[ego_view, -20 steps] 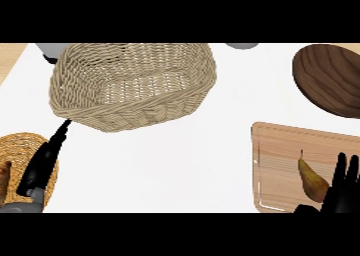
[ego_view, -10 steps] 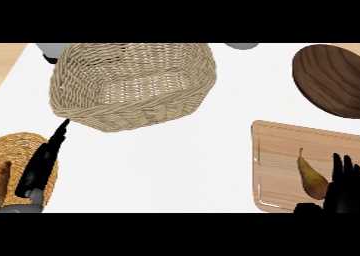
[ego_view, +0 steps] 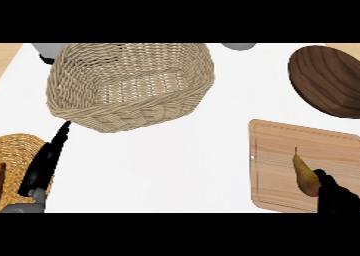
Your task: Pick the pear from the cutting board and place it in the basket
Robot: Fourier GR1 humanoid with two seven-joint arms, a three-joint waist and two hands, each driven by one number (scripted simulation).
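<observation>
Wicker, tan oval basket sits far left. Pale wooden cutting board lies near right. I note my left hand near left, outstretched, holding nothing. My right hand is just beside the yellow-brown pear on the board; its grasp I cannot tell.

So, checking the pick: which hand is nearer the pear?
Right. The right hand sits beside the pear on the cutting board; the left hand is across the counter by the woven mat.

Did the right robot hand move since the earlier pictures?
Yes. Against the cutting board, the right robot hand now reaches less far up, sitting lower by the pear's thick end.
</observation>
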